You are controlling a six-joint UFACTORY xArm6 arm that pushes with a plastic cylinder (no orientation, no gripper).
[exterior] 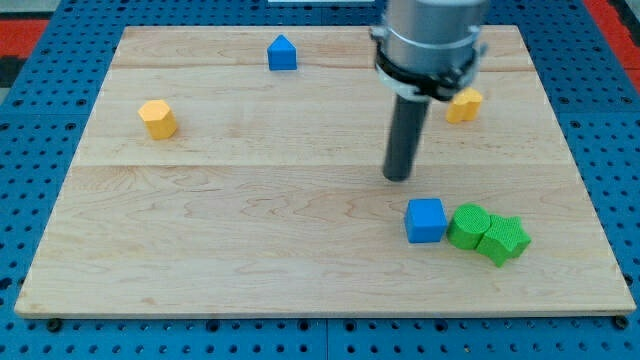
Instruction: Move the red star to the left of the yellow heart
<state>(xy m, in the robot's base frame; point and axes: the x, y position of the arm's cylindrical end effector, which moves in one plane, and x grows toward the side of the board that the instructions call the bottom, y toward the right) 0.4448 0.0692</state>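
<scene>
My tip (399, 177) is resting on the board (250, 240) right of its middle, touching no block. There is no claw on this rod, so nothing is apart, together or clamped. The red star is not showing anywhere in the view (the arm's wide body is covering part of the board's top right, and I cannot tell what is lying behind it).

Nearest to my tip, just toward the view's bottom and slightly right, a blue cube (426, 220) is sitting. Pressed against its right side is a green round block (468, 226), and a second green block (503, 240) (shape unclear) is touching that one on the right. The yellow heart (463, 104) is peeking out to the right of the rod, toward the view's top. A blue house-shaped block (282, 53) is standing near the top edge, left of the arm. An orange block (158, 118), hexagonal, is lying well apart at the view's left.

No containers are showing.
</scene>
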